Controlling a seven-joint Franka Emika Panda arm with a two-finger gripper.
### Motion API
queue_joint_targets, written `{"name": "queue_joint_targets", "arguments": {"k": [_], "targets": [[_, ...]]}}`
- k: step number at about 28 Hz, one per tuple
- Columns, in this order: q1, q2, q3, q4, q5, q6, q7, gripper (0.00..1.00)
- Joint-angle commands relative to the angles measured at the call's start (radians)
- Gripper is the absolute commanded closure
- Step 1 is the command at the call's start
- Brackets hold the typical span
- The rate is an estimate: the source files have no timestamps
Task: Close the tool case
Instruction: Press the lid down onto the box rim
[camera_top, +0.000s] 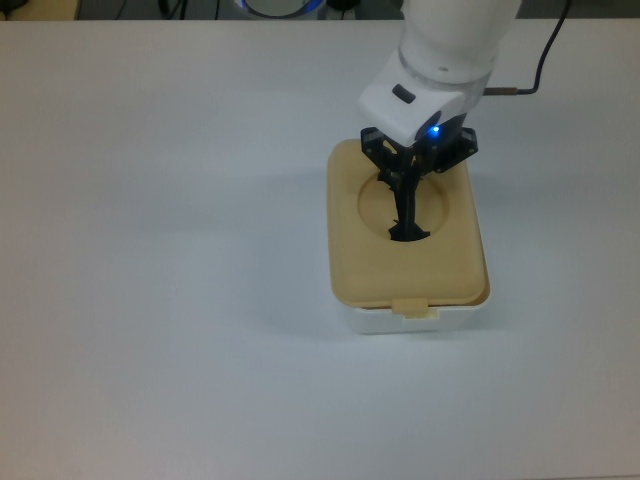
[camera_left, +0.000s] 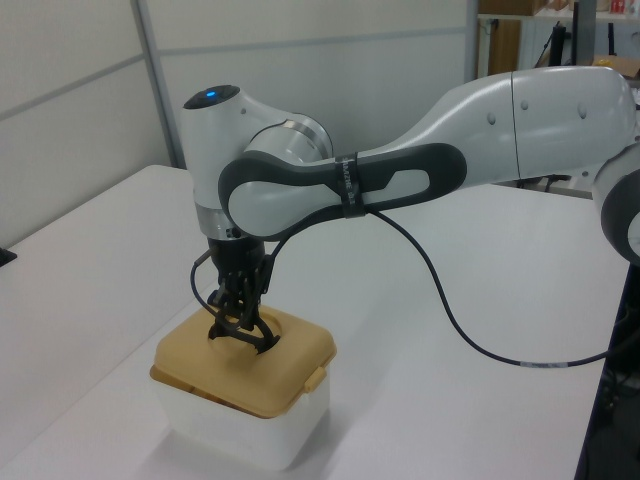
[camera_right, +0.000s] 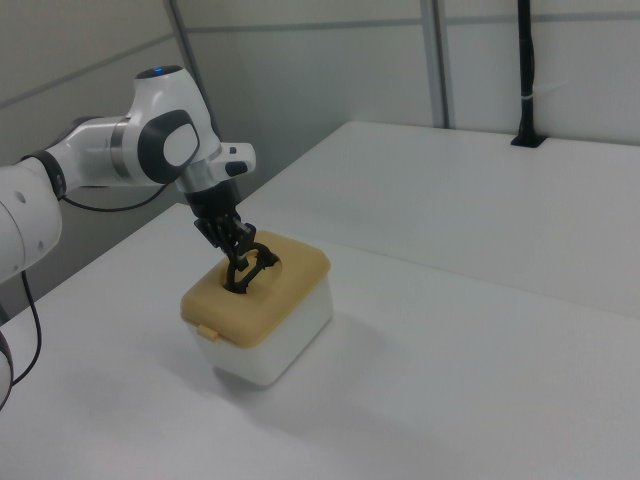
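Note:
The tool case stands on the white table as a white box (camera_top: 375, 322) with its beige lid (camera_top: 370, 270) lying over it and covering the opening. In the top view the lid's front tab (camera_top: 413, 308) lines up with the box's front edge. A black handle (camera_top: 407, 231) rises from the lid's round recess. My gripper (camera_top: 408, 188) stands straight above the recess, shut on that handle. The left view shows the gripper (camera_left: 238, 308) over the lid (camera_left: 285, 375) and box (camera_left: 250, 435). The right view shows the same gripper (camera_right: 237, 250), lid (camera_right: 290, 268) and box (camera_right: 295, 335).
A black cable (camera_left: 450, 300) hangs from the arm and trails across the table behind the case. A black post (camera_right: 525, 90) stands at the table's far edge in the right view. The table's edge (camera_left: 590, 420) runs close on the left view's right.

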Motion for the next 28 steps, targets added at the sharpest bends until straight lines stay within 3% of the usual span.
{"name": "queue_joint_targets", "arguments": {"k": [1,4,6,7,8,9,10,20,28], "targets": [[0.019,0.017,-0.009,0.029,-0.018,0.009,0.028,1.00],[0.019,0.019,-0.009,0.032,-0.018,0.009,0.028,1.00],[0.019,0.019,-0.006,0.033,-0.018,0.010,0.030,0.93],[0.019,0.019,-0.006,0.033,-0.018,0.010,0.028,0.84],[0.019,0.019,-0.005,0.033,-0.020,0.010,0.030,0.67],[0.019,0.020,-0.005,0.033,-0.018,0.010,0.031,0.37],[0.020,0.020,-0.005,0.033,-0.021,0.010,0.037,0.00],[0.033,0.016,-0.009,0.033,-0.021,0.003,0.039,0.00],[0.023,-0.056,-0.020,0.033,-0.021,-0.137,-0.010,0.00]]}}
